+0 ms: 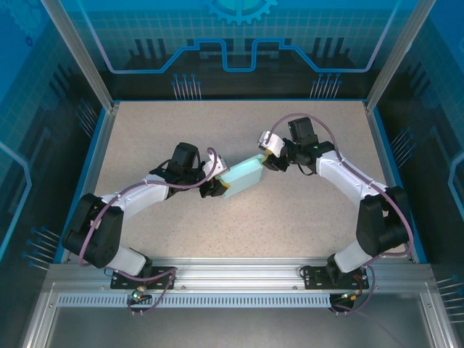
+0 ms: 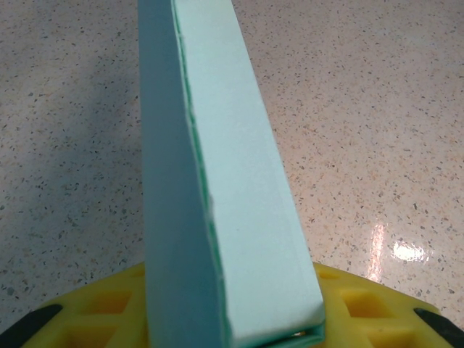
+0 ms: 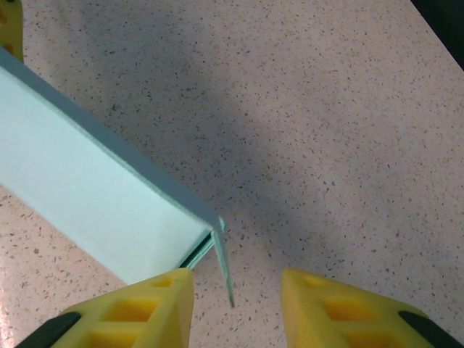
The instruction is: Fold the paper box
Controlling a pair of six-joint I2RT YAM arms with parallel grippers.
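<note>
The paper box (image 1: 243,176) is a pale blue, shallow folded box held just above the table's middle, between the two arms. My left gripper (image 1: 217,187) is shut on its near-left end. In the left wrist view the box (image 2: 232,181) rises edge-on from between the yellow fingers (image 2: 94,315) of that gripper (image 2: 232,297). My right gripper (image 1: 270,161) is at the box's far-right end. In the right wrist view its jaws (image 3: 238,286) stand open, and a loose end flap (image 3: 223,261) of the box (image 3: 94,196) hangs in the gap, touching neither yellow finger (image 3: 138,312).
The speckled tabletop (image 1: 239,232) is framed by blue edging and metal posts (image 1: 80,58). An aluminium rail (image 1: 239,279) runs along the near edge, where the arm bases are bolted.
</note>
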